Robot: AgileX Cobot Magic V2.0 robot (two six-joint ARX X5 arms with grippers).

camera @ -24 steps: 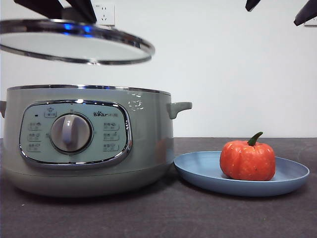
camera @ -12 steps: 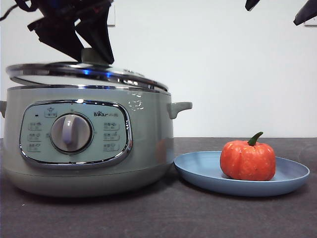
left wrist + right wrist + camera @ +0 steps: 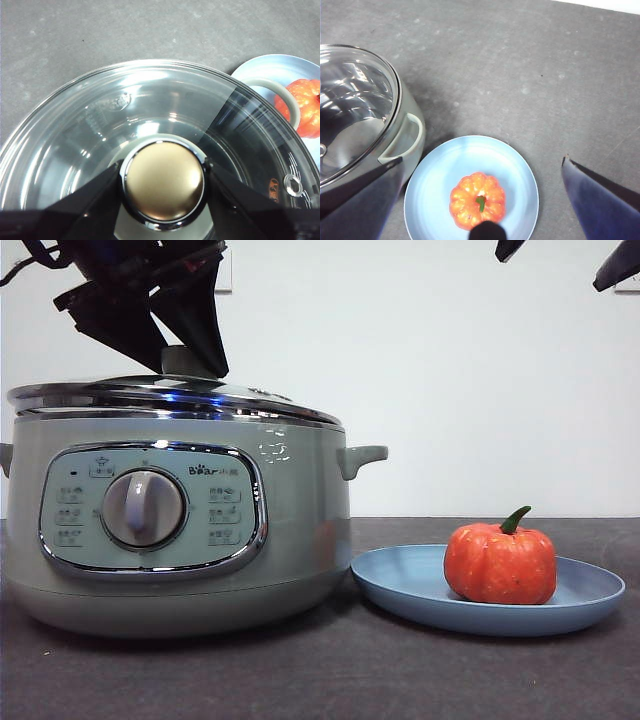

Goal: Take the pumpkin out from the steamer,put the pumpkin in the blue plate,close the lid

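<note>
dark grey table [image 3: 330, 680], white wall behind. steamer [image 3: 180, 530] at 9 o'clock, lid [image 3: 170, 400] seated on its rim. left gripper [image 3: 162, 180] clamped on lid knob. blue plate [image 3: 420, 585] at 3 o'clock, just beside steamer, holding pumpkin [image 3: 500, 562]. right gripper [image 3: 482, 170] spread wide, high above plate.

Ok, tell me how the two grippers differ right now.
The left gripper is down at the cooker, its jaws shut on the knob of the lid; the right gripper holds nothing, jaws spread wide. The left is low at the lid, which sits on the cooker's rim; the right hangs high above the pumpkin on the blue plate, touching neither. Both have black jaws.
</note>
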